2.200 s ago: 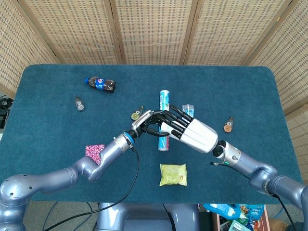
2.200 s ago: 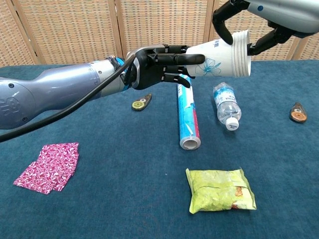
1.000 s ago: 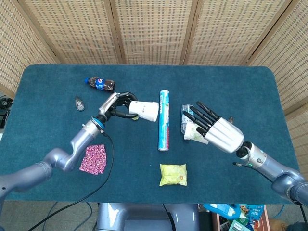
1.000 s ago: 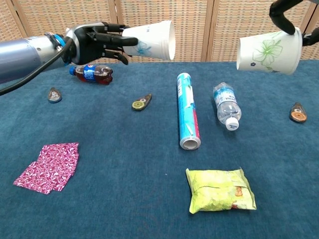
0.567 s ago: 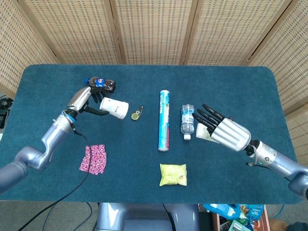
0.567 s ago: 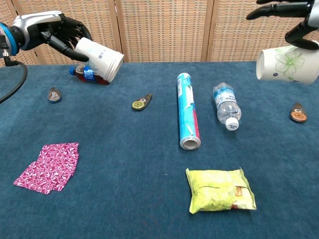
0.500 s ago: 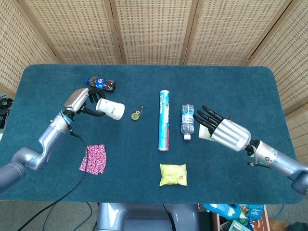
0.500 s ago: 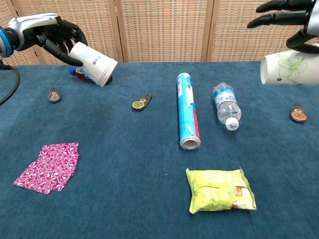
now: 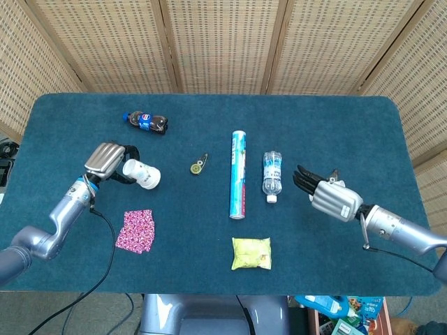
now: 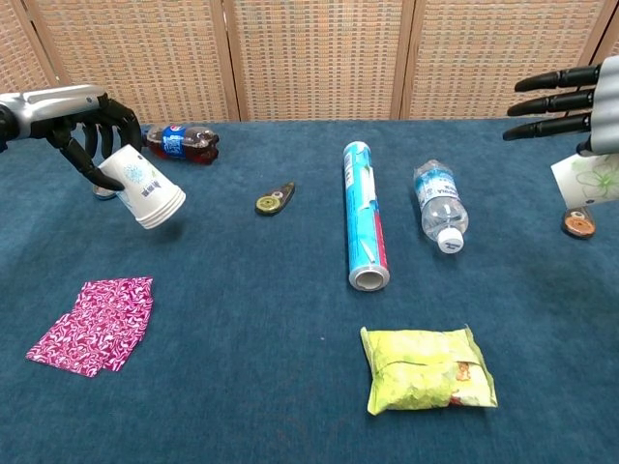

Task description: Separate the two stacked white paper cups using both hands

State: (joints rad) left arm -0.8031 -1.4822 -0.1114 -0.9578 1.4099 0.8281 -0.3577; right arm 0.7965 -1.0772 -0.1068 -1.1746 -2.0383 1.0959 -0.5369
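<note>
I held a stack of white paper cups point(image 10: 145, 188) in my left hand point(image 9: 105, 160), fingers curled round its base, mouth tilted down and outward, clear of the table point(image 10: 290, 329). A single paper cup point(image 10: 586, 180) sat under my right hand point(image 9: 334, 198), apparently pinned by the thumb while the upper fingers point(image 10: 546, 101) stood straight and spread; in the head view that hand hid it almost entirely. The stack and the single cup were well apart, so I judged the separation done and the setting-down in hand.

To finish well, I judged that each should be turned upright before lowering, and released only once its base rested on cloth.

Beyond my left hand lay a cola bottle point(image 9: 147, 121); below it, a pink patterned cloth point(image 9: 135, 231). Inward of my right hand lay a water bottle point(image 9: 272, 175) and a blue tube point(image 9: 238, 174); partly hidden beneath that hand, a small brown tag point(image 10: 577, 218).
</note>
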